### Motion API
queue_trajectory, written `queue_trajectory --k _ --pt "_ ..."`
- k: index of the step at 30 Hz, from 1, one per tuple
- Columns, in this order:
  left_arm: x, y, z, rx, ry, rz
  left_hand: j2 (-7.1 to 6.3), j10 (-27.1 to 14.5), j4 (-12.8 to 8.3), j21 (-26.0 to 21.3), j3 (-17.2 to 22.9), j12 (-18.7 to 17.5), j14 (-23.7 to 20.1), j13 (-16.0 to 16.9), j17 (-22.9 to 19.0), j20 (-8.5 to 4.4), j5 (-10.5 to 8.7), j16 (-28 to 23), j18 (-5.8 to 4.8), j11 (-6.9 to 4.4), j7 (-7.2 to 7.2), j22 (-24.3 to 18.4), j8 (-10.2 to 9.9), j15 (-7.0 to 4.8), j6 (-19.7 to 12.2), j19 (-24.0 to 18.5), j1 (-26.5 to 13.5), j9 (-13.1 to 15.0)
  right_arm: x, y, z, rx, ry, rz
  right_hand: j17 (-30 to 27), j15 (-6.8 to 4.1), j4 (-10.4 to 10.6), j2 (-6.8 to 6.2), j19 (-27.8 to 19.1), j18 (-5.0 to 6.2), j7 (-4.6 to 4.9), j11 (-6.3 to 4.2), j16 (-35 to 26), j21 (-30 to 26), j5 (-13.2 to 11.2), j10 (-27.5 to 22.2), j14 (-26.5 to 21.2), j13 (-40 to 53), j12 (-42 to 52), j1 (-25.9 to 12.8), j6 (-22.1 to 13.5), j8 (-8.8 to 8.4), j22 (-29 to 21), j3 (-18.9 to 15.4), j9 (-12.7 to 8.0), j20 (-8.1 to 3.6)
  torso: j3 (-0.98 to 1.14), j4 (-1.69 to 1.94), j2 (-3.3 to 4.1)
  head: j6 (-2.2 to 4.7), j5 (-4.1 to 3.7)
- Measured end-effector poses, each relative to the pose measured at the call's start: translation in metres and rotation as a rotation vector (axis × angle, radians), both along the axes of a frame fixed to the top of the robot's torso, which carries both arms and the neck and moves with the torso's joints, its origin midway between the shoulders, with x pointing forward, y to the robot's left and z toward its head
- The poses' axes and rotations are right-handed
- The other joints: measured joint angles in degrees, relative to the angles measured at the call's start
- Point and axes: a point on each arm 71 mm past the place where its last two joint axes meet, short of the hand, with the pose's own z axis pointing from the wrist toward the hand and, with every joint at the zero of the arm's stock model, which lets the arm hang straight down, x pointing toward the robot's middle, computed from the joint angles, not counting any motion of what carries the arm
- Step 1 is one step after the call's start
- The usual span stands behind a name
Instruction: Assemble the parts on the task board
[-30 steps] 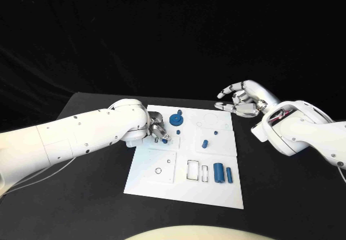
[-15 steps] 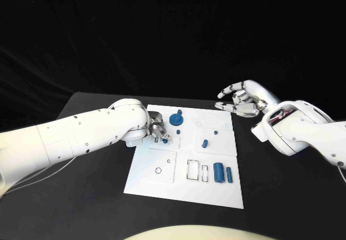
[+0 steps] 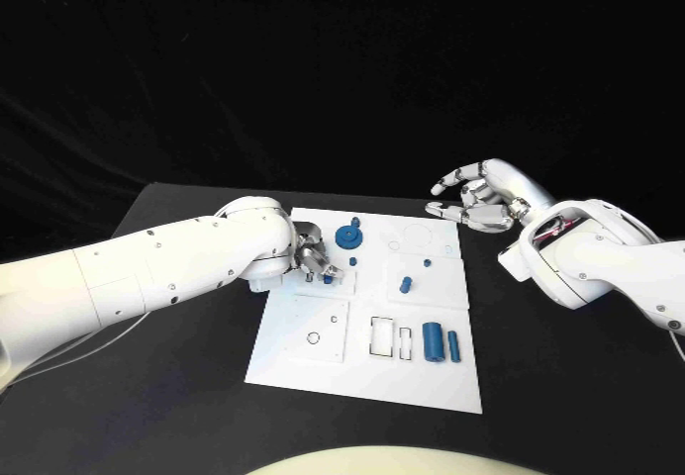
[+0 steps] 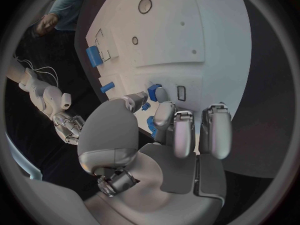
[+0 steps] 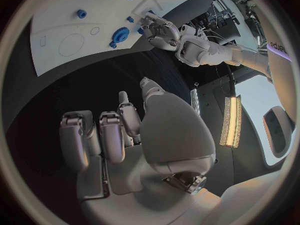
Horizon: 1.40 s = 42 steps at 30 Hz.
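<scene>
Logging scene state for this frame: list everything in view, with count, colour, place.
table: one, black, under everything.
task board: one, white plate, mid-table.
gear: one, blue, far end of the board.
small peg: one, blue, upright, right of board centre.
short cylinder: one, blue, just nearer than the peg.
large cylinder: one, blue, lying at the board's near right.
thin cylinder: one, blue, beside the large one on its right.
left hand: silver, fingers down on small blue pieces at the board's far left; grip unclear.
right hand: silver, fingers apart, empty, above the table off the board's far right corner.
</scene>
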Motion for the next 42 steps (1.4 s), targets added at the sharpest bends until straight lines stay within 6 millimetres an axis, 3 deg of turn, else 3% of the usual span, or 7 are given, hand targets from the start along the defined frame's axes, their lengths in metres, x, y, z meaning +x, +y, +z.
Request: queue_trajectory --k 11,16,33,38,39,41,42 --pt "-0.001 0.001 0.0 -0.002 0.0 0.001 1.18 0.0 0.25 0.0 -4.89 0.0 0.0 -0.05 0.0 0.0 0.0 0.0 0.0 0.01 0.0 0.0 -0.21 0.0 -0.01 0.0 -0.48 -0.16 0.0 0.0 0.0 0.0 0.0 -0.001 0.05 0.0 0.0 -0.23 0.0 0.0 0.0 0.0 0.0 -0.22 0.0 0.0 0.0 -0.08 0.0 -0.22 0.0 0.0 -0.01 0.0 0.0 0.0 -0.04 -0.01 -0.02 0.07 0.01" --pt "-0.003 0.004 0.001 -0.014 -0.002 0.007 2.35 -1.92 0.16 -0.2 -5.58 -2.57 0.0 -3.86 0.0 -0.03 0.0 -0.8 0.0 0.57 1.13 0.0 -1.33 0.0 -1.8 -0.04 0.72 -0.47 0.0 -0.001 0.0 0.0 -0.001 -0.003 0.04 0.0 0.0 -0.23 0.0 0.0 0.0 -0.18 -0.11 -0.34 0.0 -0.18 0.0 -0.13 -0.22 -0.22 0.0 0.0 -0.01 0.0 0.0 0.0 -0.05 -0.02 -0.01 0.15 -0.09" --pt "-0.002 0.013 0.033 -0.072 -0.068 0.031 2.35 -2.84 0.25 -0.7 -6.29 -3.49 0.0 -5.39 0.0 0.03 0.0 -0.93 0.01 0.92 1.43 0.02 -1.33 0.01 -2.1 -0.97 0.72 -0.46 0.002 -0.006 0.0 -0.001 -0.007 -0.019 0.03 0.0 0.0 -0.46 0.0 0.0 0.0 -0.21 -0.22 -0.88 0.0 -0.21 0.0 -0.43 -0.51 -0.44 0.0 0.0 -0.02 0.0 0.0 0.0 -0.02 -0.05 -0.01 0.27 -0.43" --pt "0.003 0.019 0.05 -0.08 -0.097 0.039 2.46 -4.87 0.25 -1.61 -6.91 -5.79 -0.12 -8.1 0.0 0.15 -0.01 -1.83 0.01 1.42 1.96 0.04 -2.12 0.34 -3.09 -2.69 1.93 -0.82 0.003 -0.007 0.0 -0.002 -0.008 -0.023 0.03 0.0 0.0 -0.46 0.0 0.0 0.0 -0.21 -0.22 -0.88 0.0 -0.21 0.0 -0.43 -0.51 -0.44 0.0 0.0 -0.02 0.0 0.0 0.0 -0.02 -0.03 -0.01 0.47 -0.41" --pt "0.004 0.02 0.054 -0.08 -0.103 0.04 2.48 -5.91 0.25 -2.13 -7.13 -6.71 -0.13 -9.29 0.0 0.24 -0.01 -2.22 0.0 1.68 2.32 -0.04 -3.02 0.79 -4.02 -3.55 2.6 -1.33 0.003 -0.007 0.0 -0.002 -0.008 -0.024 0.03 0.0 0.0 -0.46 0.0 0.0 0.0 -0.21 -0.22 -0.88 0.0 -0.21 0.0 -0.43 -0.51 -0.44 0.0 0.0 0.0 0.0 0.0 0.0 -0.02 -0.02 -0.01 0.49 -0.38" --pt "0.009 0.024 0.063 -0.08 -0.114 0.047 2.65 -9.03 0.25 -3.35 -7.4 -10.16 -0.19 -13.62 0.0 0.56 -0.01 -3.39 0.02 2.57 3.39 -1.68 -5.05 1.7 -5.91 -5.32 2.99 -2.53 0.003 -0.007 0.0 -0.002 -0.008 -0.025 0.03 0.0 0.0 -0.46 0.0 0.01 0.0 -0.21 -0.22 -0.88 0.0 -0.21 0.0 -0.43 -0.51 -0.44 0.0 0.0 0.03 0.0 0.0 0.0 0.01 0.0 -0.01 0.59 -0.31" --pt "0.013 0.027 0.067 -0.08 -0.118 0.054 2.62 -11.28 0.25 -3.95 -7.4 -12.61 -0.12 -16.73 0.0 0.75 -0.01 -4.04 0.56 3.14 4.1 -2.71 -6.28 2.22 -6.87 -6.3 3.28 -3.37 0.003 -0.007 0.0 -0.002 -0.008 -0.025 0.02 0.0 0.0 -0.4 0.0 0.0 0.0 -0.21 -0.22 -0.88 0.0 -0.21 0.0 -0.43 -0.51 -0.5 0.0 0.06 0.02 0.0 0.0 0.0 0.02 0.01 0.0 0.65 -0.27"
